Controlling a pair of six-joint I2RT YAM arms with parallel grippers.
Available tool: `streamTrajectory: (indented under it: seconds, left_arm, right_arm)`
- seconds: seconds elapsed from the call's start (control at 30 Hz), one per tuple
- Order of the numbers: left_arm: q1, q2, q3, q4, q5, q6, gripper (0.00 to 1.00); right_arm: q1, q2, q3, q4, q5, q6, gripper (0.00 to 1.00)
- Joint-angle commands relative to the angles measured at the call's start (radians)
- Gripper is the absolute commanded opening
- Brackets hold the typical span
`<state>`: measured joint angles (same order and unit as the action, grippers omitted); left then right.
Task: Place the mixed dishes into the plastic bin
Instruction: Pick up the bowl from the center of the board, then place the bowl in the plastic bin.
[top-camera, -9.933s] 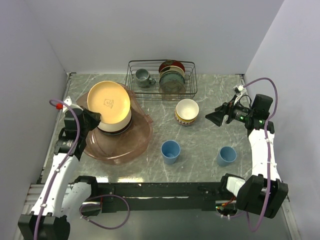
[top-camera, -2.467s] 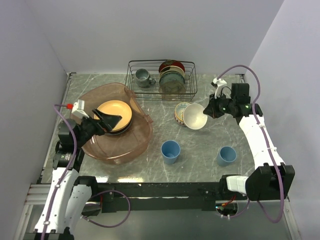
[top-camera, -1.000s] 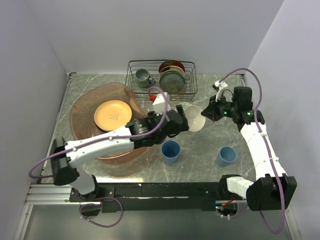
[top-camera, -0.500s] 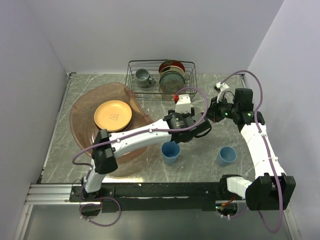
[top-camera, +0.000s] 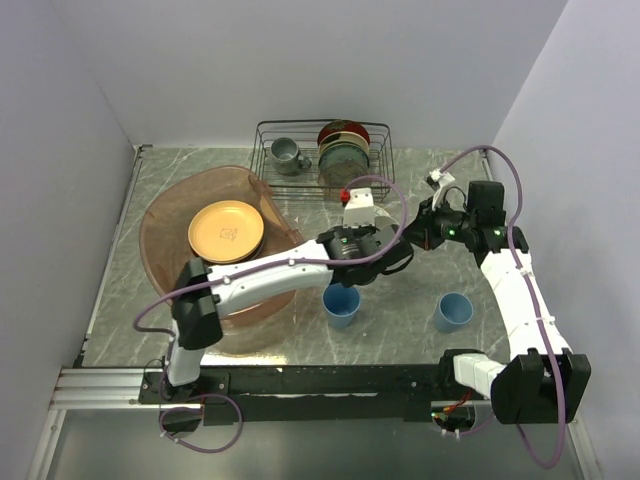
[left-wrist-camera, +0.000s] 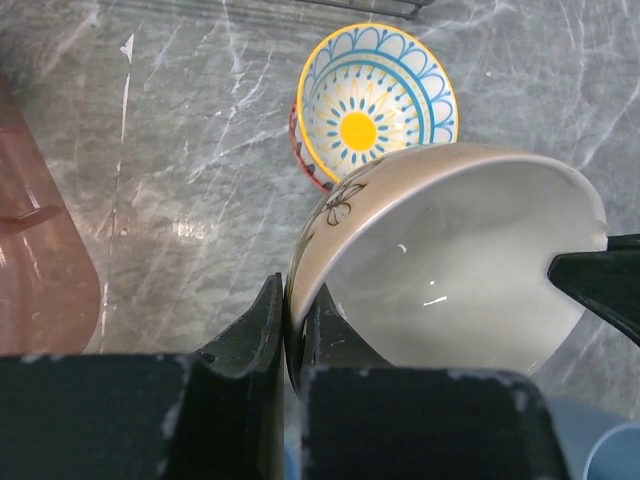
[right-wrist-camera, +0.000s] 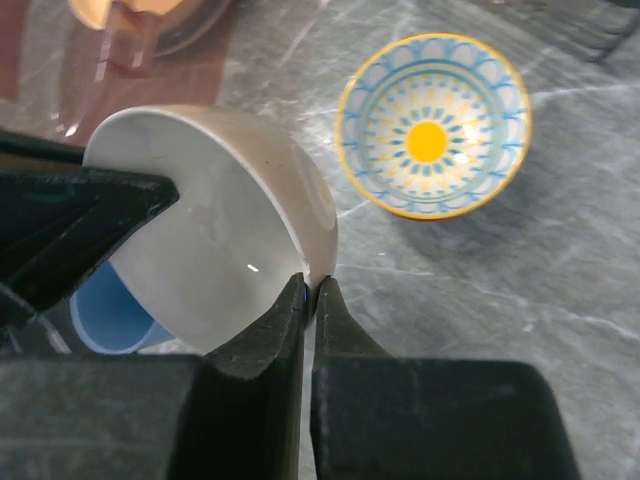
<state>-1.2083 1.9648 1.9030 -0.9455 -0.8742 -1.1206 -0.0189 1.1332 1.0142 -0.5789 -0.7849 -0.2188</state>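
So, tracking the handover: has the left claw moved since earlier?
Yes. The left claw swung right, from the plastic bin to the cream bowl, below the wire rack.

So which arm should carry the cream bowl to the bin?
Left. The left gripper and right gripper both pinch the bowl by its rim, but the bin sits on the left arm's side.

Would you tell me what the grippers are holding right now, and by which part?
Both hold the cream bowl by its rim, on opposite sides: the left gripper pinches one edge and the right gripper the other. The bowl is tilted.
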Motion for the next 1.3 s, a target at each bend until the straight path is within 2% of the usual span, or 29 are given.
streamTrajectory:
  seconds: [0.0,0.07,0.1,0.17,0.2,0.3,0.43,0.73,1.0,1.27]
  left_arm:
    - [-0.005,-0.205,-0.137,0.155,0.060,0.134,0.01]
    - [0.007,-0.262,-0.203,0.213,0.086,0.160,0.01]
    - [0.013,-0.321,-0.269,0.279,0.098,0.188,0.01]
    - [0.039,-0.421,-0.336,0.333,0.135,0.202,0.01]
    - [0.052,-0.455,-0.401,0.381,0.156,0.215,0.01]
    - [0.108,-0.596,-0.531,0.454,0.237,0.243,0.01]
    - [0.202,-0.759,-0.657,0.530,0.305,0.252,0.01]
    - [0.395,-1.029,-0.814,0.458,0.310,0.232,0.01]
    - [0.541,-1.070,-0.869,0.370,0.288,0.219,0.01]
    - [0.653,-1.041,-0.940,0.395,0.392,0.228,0.01]
  right_arm:
    - [-0.007,-0.078,-0.011,0.100,-0.149,-0.057,0.23]
    - [-0.012,-0.095,-0.032,0.116,-0.166,-0.063,0.38]
    - [-0.015,-0.107,-0.040,0.122,-0.175,-0.065,0.56]
    - [-0.033,-0.119,-0.060,0.137,-0.200,-0.065,0.73]
    - [-0.039,-0.131,-0.065,0.140,-0.206,-0.060,0.86]
    - [-0.062,-0.159,-0.074,0.152,-0.221,-0.050,1.00]
    - [-0.087,-0.191,-0.098,0.189,-0.234,-0.022,1.00]
    - [-0.095,-0.176,-0.097,0.186,-0.214,-0.011,1.00]
    - [-0.093,-0.168,-0.100,0.188,-0.206,-0.013,1.00]
    - [-0.095,-0.161,-0.100,0.183,-0.192,-0.017,1.00]
